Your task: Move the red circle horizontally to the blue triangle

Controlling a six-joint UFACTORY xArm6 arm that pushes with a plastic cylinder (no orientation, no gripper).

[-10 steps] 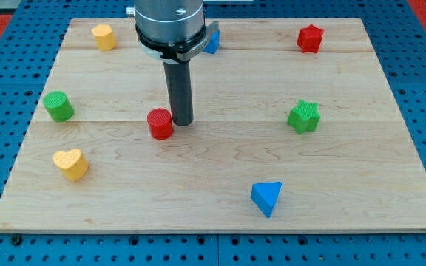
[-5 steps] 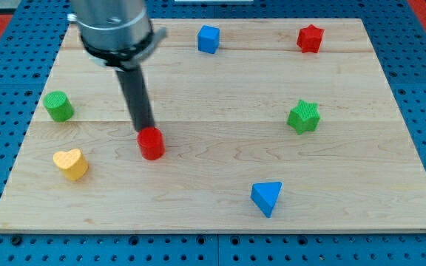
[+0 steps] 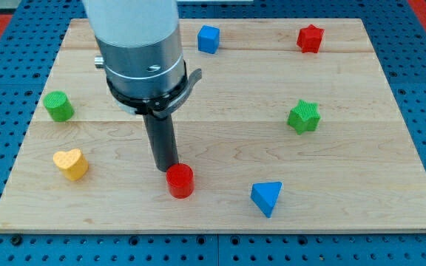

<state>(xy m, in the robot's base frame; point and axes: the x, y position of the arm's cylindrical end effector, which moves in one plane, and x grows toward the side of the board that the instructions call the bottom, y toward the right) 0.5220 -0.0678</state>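
The red circle (image 3: 180,181) is a short red cylinder on the wooden board, near the view's bottom, left of centre. My tip (image 3: 166,167) touches its upper left side. The blue triangle (image 3: 266,197) lies to the view's right of the red circle, slightly lower, with a gap between them. The arm's grey body hides part of the board's upper left.
A yellow heart (image 3: 71,163) lies at the left. A green cylinder (image 3: 58,106) is above it. A blue cube (image 3: 208,38) and a red star (image 3: 310,38) are at the top. A green star (image 3: 303,117) is at the right. The board's bottom edge (image 3: 220,225) is close below.
The red circle has been pushed down and then right, from mid-board toward the bottom. My tip swung around from its right side to its upper left.
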